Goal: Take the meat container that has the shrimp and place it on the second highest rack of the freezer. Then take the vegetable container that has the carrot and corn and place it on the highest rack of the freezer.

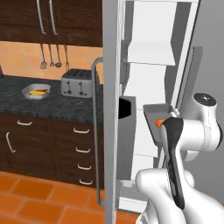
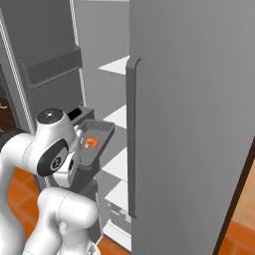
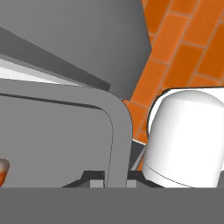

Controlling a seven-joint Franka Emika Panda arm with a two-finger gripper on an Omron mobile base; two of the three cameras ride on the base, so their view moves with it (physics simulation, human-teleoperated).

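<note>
My gripper [image 3: 115, 178] is shut on the rim of the meat container [image 2: 95, 141], a small grey rectangular tray held in the air in front of the open freezer [image 1: 151, 65]. The shrimp [image 2: 90, 143] lies inside it, a tiny orange-red curl, also seen as the shrimp [image 1: 160, 122] in the meat container [image 1: 153, 113] from the left. In the hand view the container's rounded rim [image 3: 119, 131] runs up from the fingers and the shrimp [image 3: 2, 169] peeks in at the left edge. White shelves [image 2: 117, 65] step down inside the freezer. The vegetable container [image 1: 36, 91], a pale dish with orange and yellow food, sits on the counter.
The open freezer door [image 1: 111, 109] with its long handle [image 1: 94, 131] stands edge-on left of the tray. The other grey door [image 2: 194, 124] walls off the right. A toaster [image 1: 76, 82] sits on the dark counter [image 1: 57, 105]. Orange tiled floor [image 1: 39, 197] lies below.
</note>
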